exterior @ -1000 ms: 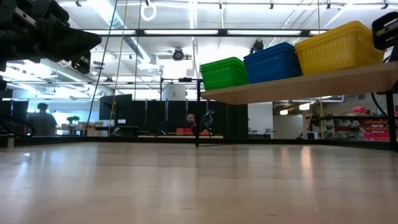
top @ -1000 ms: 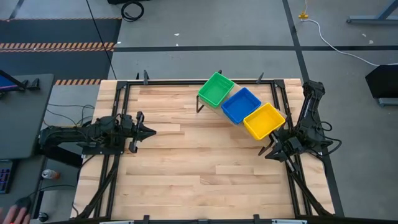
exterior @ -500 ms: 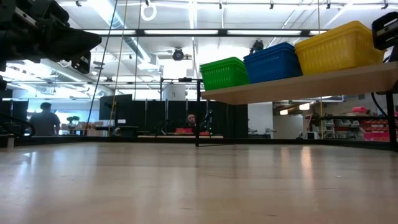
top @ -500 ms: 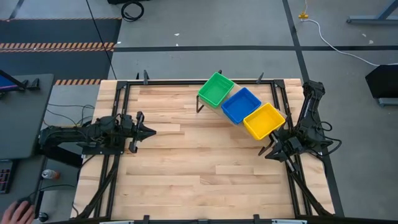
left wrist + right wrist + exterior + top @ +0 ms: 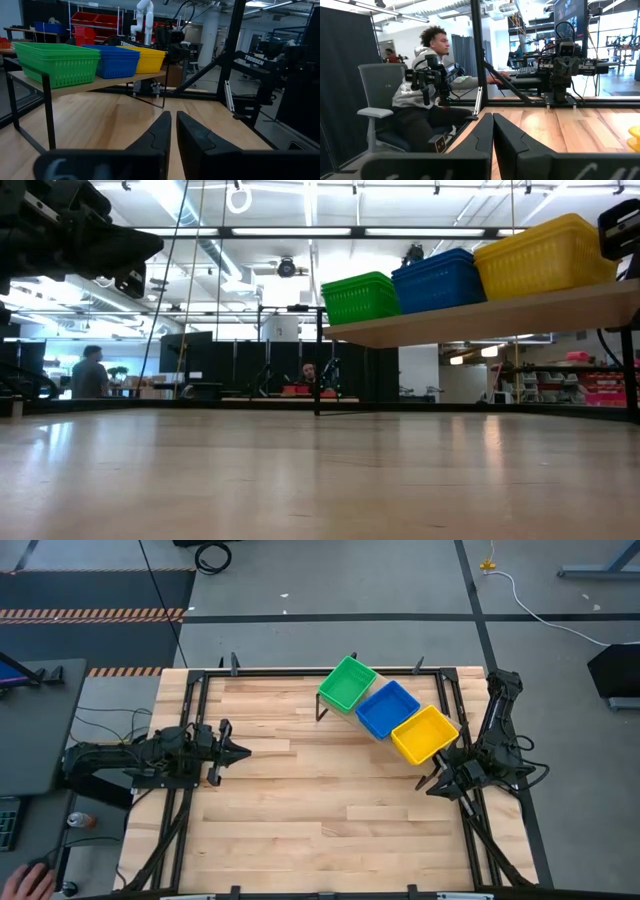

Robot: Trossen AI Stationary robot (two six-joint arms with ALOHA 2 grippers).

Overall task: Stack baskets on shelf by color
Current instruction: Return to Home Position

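Observation:
On the tilted shelf (image 5: 480, 315) at the table's far right, green baskets (image 5: 347, 683), blue baskets (image 5: 388, 709) and yellow baskets (image 5: 425, 734) rest on their bottoms, side by side in a row. How many are nested in each colour I cannot tell. My left gripper (image 5: 243, 750) is level and shut at the table's left edge, pointing across the table, with nothing in it (image 5: 173, 116). My right gripper (image 5: 430, 787) is shut near the right edge, just in front of the yellow baskets' end of the shelf, holding nothing (image 5: 493, 116).
Black frame rails (image 5: 190, 710) run along the table's edges. The wooden tabletop (image 5: 330, 800) lies bare between the arms. A person (image 5: 427, 85) sits beyond the table's left side, and a hand (image 5: 35, 880) shows off the table at the near left.

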